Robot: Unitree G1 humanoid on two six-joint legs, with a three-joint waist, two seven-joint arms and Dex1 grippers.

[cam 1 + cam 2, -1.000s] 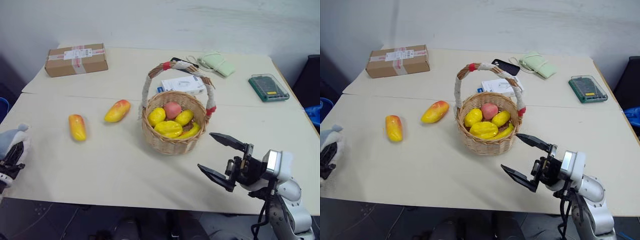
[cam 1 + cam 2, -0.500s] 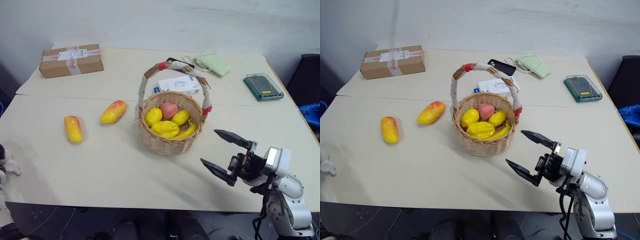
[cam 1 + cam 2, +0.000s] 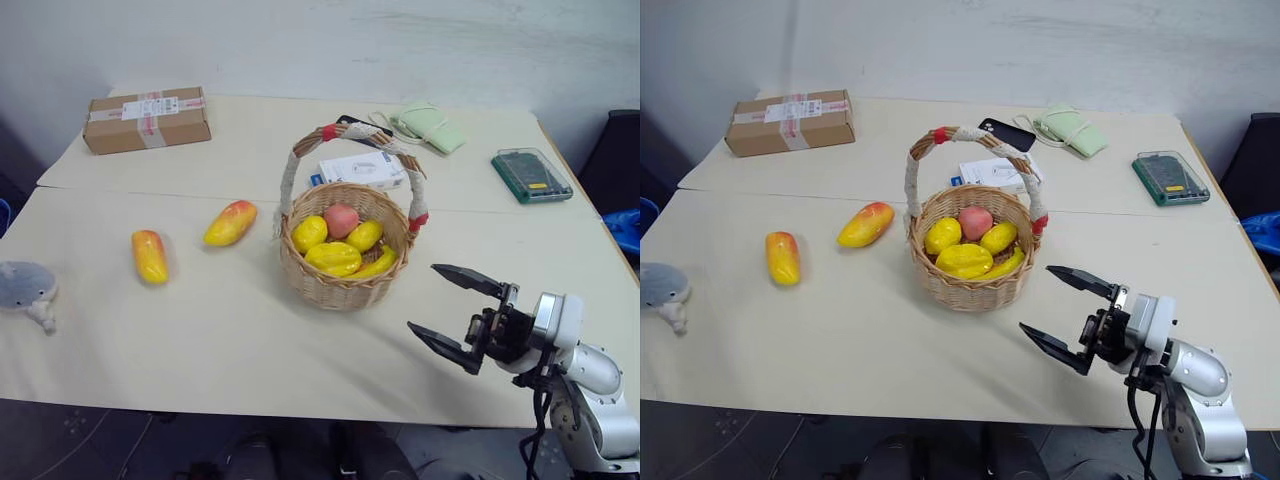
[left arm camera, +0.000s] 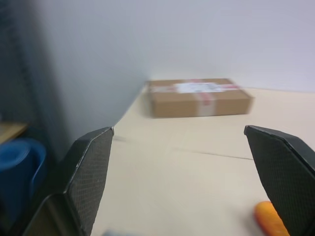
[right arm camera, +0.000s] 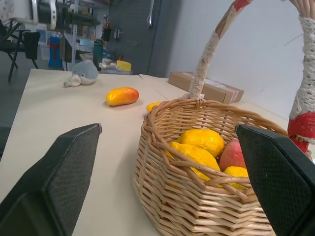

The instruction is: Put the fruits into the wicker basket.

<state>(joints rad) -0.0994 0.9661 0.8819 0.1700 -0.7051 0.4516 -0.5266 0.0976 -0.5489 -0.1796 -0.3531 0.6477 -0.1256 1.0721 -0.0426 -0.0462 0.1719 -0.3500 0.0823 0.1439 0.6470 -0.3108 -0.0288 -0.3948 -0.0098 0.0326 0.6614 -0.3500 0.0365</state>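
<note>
Both end effectors stand with their black fingers spread wide and nothing between them: the right end effector hovers over the tabletop just beside the wicker basket, touching nothing, and the left end effector, seen in its own wrist view, points toward the cardboard box with empty air between its fingers. On the box sits a white label crossed by red-printed tape, its writing too small to read. The basket is round, tan and woven, with a tall arched handle wrapped in white cord and red bands, and it stands near the tabletop's middle holding several yellow fruits and one pink-red one. Left of it lie the two glossy fruits, yellow shading to orange-red: one fruit close by the basket, the other fruit farther left, well apart from it. A grey-blue plush toy rests at the left edge.
</note>
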